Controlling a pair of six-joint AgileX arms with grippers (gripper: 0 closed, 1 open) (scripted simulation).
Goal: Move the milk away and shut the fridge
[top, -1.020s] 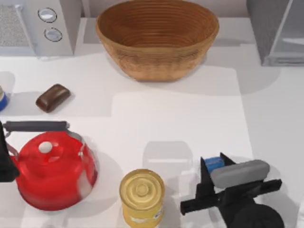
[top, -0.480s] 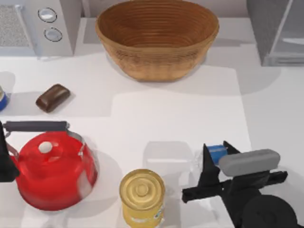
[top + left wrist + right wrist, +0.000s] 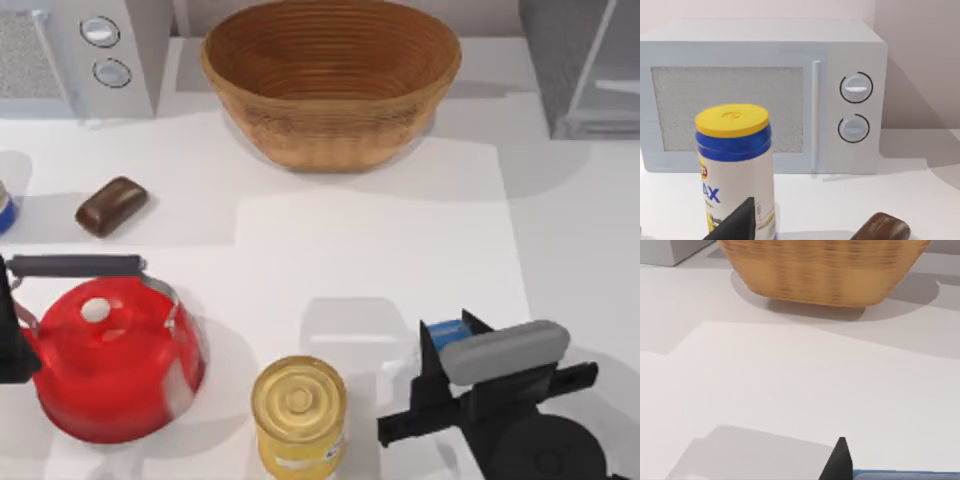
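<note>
While the right pincer (image 3: 445, 345) sits at the lower right of the top view, its dark fingers stand on either side of the small white carton of milk with a blue top (image 3: 447, 336), clamped on it, and my judgement is that the carton is being carried off to make way for the door. Most of the carton is hidden under the grey wrist block, so I cannot tell whether it rests on the white desk (image 3: 380, 250) or hangs just above it. In the right wrist view one black fingertip and a strip of blue at the bottom edge are all that show of the grip.

Just left of it stands the yellow can with a gold lid (image 3: 298, 412), cut off at the bottom edge. Further left sits the red kettle with a black handle (image 3: 112, 358). The left pincer (image 3: 10, 340) is parked at the left edge beside the kettle; I cannot tell how its fingers stand.

Further up the frame, a brown rounded bar (image 3: 111, 205) lies at mid left. At the top centre is the woven wicker basket (image 3: 330, 75), at the upper left the light-grey appliance with two round knobs (image 3: 90, 55).

The large dark-grey fridge with a pale door panel (image 3: 585, 65) stands in the upper right corner, cropped, well apart from the milk.
</note>
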